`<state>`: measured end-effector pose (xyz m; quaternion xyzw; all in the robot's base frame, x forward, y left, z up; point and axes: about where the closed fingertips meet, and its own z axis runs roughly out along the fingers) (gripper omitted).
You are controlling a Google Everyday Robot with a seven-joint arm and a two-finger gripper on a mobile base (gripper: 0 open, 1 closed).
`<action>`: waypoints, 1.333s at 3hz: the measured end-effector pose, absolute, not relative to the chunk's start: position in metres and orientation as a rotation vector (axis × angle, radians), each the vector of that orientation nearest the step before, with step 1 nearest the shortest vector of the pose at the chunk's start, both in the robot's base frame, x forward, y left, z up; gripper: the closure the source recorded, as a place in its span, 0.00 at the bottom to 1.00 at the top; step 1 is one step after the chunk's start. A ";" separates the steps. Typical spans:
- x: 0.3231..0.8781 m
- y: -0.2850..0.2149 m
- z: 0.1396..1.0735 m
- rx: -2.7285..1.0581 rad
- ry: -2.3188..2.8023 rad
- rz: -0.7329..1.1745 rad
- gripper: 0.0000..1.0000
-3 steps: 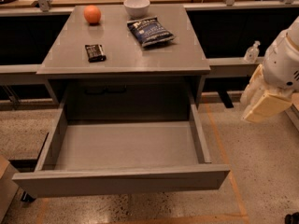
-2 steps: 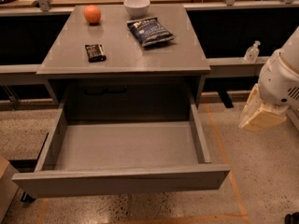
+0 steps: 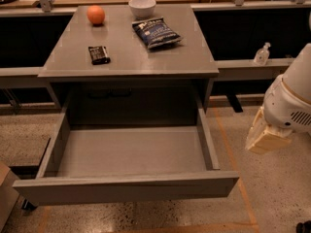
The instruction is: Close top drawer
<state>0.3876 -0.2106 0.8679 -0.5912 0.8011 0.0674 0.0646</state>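
Top drawer (image 3: 127, 190) is fully out below the desk's (image 3: 146, 59) front edge, nothing in it. Stiff grey box, probably light on its slides. No handle, so push flat mid-panel (off-centre may rack it). Gripper (image 3: 266, 137) hangs off the drawer's right side, well apart; open or closed, can't tell. Bowl (image 3: 142, 6) at the desktop's back edge, contents not visible.

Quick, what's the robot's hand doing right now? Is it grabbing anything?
Gripper: beside the right side of the pulled-out wide matte grey top drawer, not touching it. Whether it is open or closed cannot be told.
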 end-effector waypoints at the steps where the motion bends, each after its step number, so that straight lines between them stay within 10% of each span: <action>1: 0.388 -0.211 0.868 -1.785 2.418 0.202 1.00; 4: 0.382 -0.195 0.743 -1.698 2.437 0.451 1.00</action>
